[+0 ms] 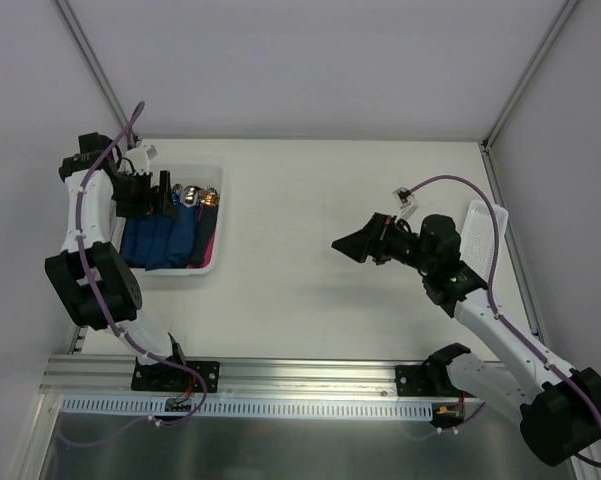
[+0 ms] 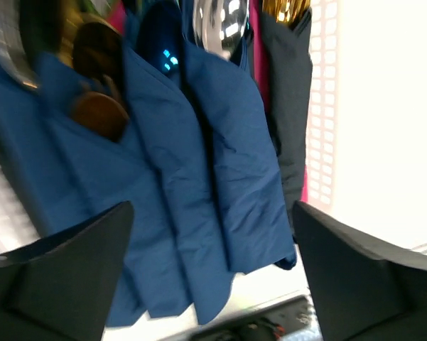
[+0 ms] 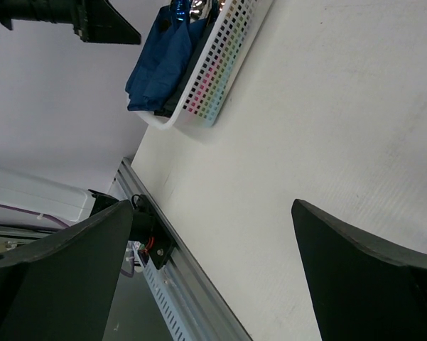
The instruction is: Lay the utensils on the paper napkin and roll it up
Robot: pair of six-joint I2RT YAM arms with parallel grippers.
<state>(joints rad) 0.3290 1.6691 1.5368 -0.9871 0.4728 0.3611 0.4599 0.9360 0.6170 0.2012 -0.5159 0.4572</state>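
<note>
Though unheld, rolls (image 2: 163, 142) below left gripper (image 2: 213, 206)

Robot test cell, lab-like; white worktop (image 1: 320, 300) boxed by plain panels (image 1: 310, 60); aluminium mounting rail (image 1: 300, 372) along near edge.

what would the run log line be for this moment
left hand: open, above blue bundles in basket | right hand: open, empty, above table
</note>
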